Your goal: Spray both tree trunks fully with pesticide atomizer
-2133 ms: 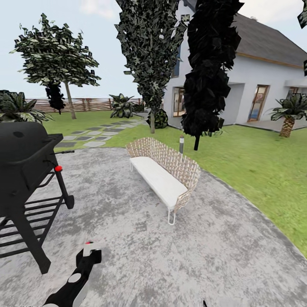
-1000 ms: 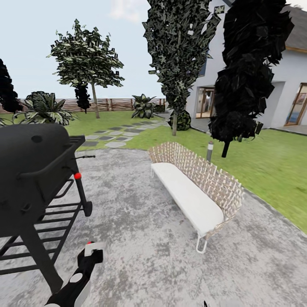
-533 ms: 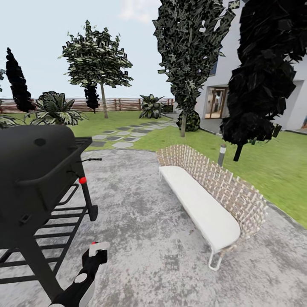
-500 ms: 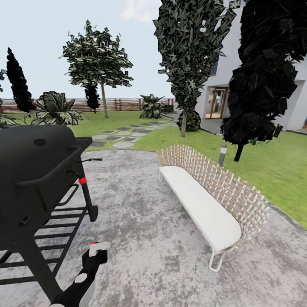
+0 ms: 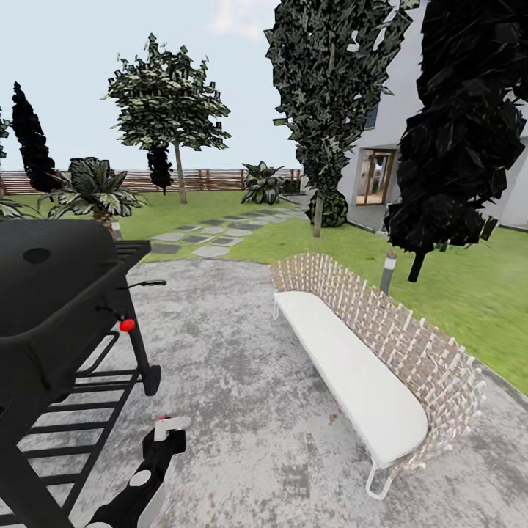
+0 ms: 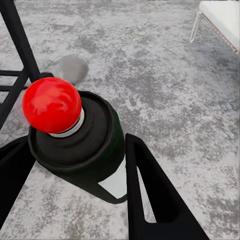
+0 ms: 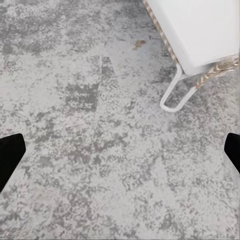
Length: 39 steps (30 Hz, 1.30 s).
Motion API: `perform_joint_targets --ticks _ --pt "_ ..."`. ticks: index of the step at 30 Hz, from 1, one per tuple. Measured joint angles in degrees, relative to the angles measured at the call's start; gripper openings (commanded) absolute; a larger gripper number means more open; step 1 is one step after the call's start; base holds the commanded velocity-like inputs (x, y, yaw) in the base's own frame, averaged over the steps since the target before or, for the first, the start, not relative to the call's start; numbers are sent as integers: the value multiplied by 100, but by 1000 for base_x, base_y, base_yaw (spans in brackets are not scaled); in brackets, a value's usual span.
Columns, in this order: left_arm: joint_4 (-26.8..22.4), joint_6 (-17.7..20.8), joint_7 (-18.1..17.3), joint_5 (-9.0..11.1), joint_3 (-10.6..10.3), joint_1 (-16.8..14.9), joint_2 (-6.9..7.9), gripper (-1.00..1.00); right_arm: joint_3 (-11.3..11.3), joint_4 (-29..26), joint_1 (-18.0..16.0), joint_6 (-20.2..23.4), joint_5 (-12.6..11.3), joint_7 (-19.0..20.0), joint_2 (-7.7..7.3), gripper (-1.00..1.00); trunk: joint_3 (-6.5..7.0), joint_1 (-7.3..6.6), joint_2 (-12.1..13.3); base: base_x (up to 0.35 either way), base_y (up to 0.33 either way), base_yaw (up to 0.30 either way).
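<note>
My left gripper (image 6: 75, 141) is shut on the pesticide atomizer (image 6: 85, 150), a dark bottle with a white label and a red spot (image 6: 51, 105). In the head view the left gripper (image 5: 166, 442) holds the atomizer (image 5: 170, 424) low over the grey paved floor (image 5: 242, 367), beside the grill. One of the trees (image 5: 167, 103), with a bushy, peaked canopy, stands far back on the lawn by the fence; its trunk (image 5: 180, 180) is thin at this distance. My right gripper (image 7: 120, 152) is open above bare paving, with nothing between its fingers.
A black grill (image 5: 51, 308) stands close on the left. A woven bench (image 5: 367, 352) with a white seat runs along the right; its leg (image 7: 175, 95) lies near my right gripper. Dark narrow trees (image 5: 455, 125), a lamp post (image 5: 386, 271), stepping stones (image 5: 198, 238) and the white house (image 5: 381, 176) lie beyond.
The whole view has shifted as the camera moved: the bench looms larger and nearer, and the grill sits lower at the left. My left gripper still holds the atomizer.
</note>
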Motion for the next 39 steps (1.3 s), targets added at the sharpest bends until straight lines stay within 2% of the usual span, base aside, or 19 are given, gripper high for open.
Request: perform_joint_targets --ticks 19,39 --pt "3 0 0 0 1 0 0 -100 0 1 1 0 2 1 0 100 0 0 0 350 -39 76" --pt "3 0 0 0 1 0 -1 -100 0 1 2 0 2 1 2 100 0 0 0 350 35 56"
